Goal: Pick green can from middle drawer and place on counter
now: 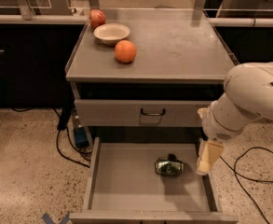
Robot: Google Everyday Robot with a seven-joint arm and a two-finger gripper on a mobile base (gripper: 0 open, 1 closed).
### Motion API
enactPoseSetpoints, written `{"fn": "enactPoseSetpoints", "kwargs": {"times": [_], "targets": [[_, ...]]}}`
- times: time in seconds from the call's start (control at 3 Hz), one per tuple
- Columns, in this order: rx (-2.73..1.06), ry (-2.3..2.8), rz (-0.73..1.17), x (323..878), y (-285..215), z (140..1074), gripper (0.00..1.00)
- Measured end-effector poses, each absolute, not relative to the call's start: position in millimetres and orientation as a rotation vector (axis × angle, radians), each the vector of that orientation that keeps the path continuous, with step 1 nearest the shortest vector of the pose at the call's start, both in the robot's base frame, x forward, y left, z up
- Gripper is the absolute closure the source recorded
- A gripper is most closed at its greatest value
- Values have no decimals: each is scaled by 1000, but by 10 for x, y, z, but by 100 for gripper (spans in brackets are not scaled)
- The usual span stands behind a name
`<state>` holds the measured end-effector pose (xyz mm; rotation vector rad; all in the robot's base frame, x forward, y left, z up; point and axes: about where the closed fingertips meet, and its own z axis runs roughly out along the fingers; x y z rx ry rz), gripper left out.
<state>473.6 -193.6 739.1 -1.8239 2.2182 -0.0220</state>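
The green can (168, 166) lies on its side on the floor of the open middle drawer (122, 183), right of centre. My gripper (206, 162) hangs from the white arm (248, 99) over the drawer's right wall, pointing down, just right of the can and apart from it. The counter (178, 45) is the flat grey top of the cabinet above.
On the counter's left part sit an orange (125, 51), a cream bowl (111, 33) and an apple (97, 17). A closed drawer front with a dark handle (153, 112) is above the open drawer. Cables (257, 171) lie on the floor on both sides.
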Motion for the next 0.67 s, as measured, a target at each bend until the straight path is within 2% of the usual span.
{"fn": "enactPoseSetpoints", "kwargs": {"times": [0.67], "targets": [[-1866, 2153, 51, 4825, -1906, 6793, 0]]}}
